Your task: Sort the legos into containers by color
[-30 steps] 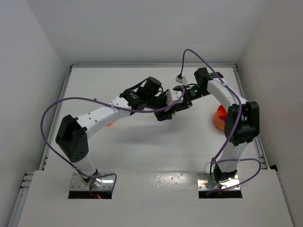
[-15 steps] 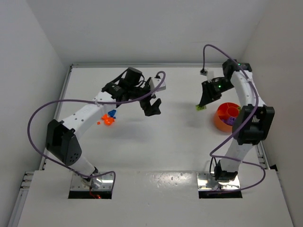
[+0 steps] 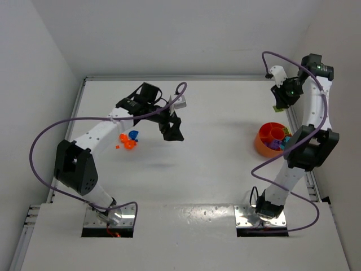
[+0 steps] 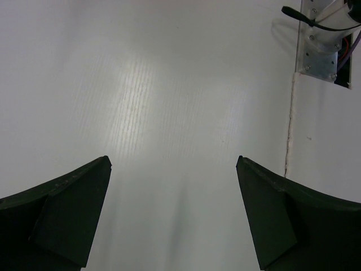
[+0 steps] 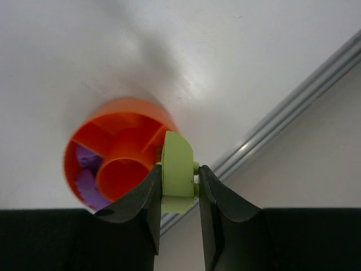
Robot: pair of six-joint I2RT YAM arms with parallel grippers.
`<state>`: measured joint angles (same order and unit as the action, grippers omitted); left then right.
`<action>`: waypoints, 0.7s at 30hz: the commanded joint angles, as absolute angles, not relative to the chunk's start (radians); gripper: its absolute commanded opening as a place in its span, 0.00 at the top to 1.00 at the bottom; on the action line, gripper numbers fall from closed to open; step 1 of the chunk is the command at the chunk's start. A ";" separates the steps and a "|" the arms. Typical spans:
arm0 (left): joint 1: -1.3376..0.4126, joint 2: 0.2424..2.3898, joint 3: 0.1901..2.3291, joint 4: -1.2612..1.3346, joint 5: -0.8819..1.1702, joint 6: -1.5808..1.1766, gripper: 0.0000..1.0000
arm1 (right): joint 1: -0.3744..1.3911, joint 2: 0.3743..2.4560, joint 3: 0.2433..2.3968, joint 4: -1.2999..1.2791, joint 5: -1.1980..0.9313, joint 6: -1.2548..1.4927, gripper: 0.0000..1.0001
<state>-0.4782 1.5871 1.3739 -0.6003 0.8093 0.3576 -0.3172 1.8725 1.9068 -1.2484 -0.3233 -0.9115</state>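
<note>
From above, the left claw (image 3: 171,131) hangs over the white counter (image 3: 214,164) beside the legos (image 3: 128,140). The right claw (image 3: 279,101) is raised beyond the orange tub (image 3: 258,144), close to the white wall (image 3: 344,34).

The left wrist view shows that claw spread wide, empty.

The right wrist view shows the other pinching a lime green brick (image 5: 177,166), seen against the tub's rim beside the metal rail (image 5: 276,132). Released from this height, it might bounce outside or join the purple pieces (image 5: 84,175).

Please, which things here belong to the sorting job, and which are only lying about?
Job: lime lego in the right gripper; orange tub holding purple legos; loose orange and blue legos on the table; open left gripper.
Not the job: purple cables; metal rail.
</note>
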 commanded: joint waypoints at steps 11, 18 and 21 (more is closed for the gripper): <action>-0.423 1.575 1.333 -0.561 0.908 0.371 0.00 | -0.334 1.971 1.948 -1.253 -0.192 -1.123 1.00; -0.423 1.575 1.324 -0.561 0.908 0.360 0.00 | -0.325 1.971 1.876 -1.273 -0.178 -1.141 0.98; -0.423 1.575 1.333 -0.552 0.908 0.350 0.00 | -0.325 1.971 1.830 -1.255 -0.178 -1.141 0.97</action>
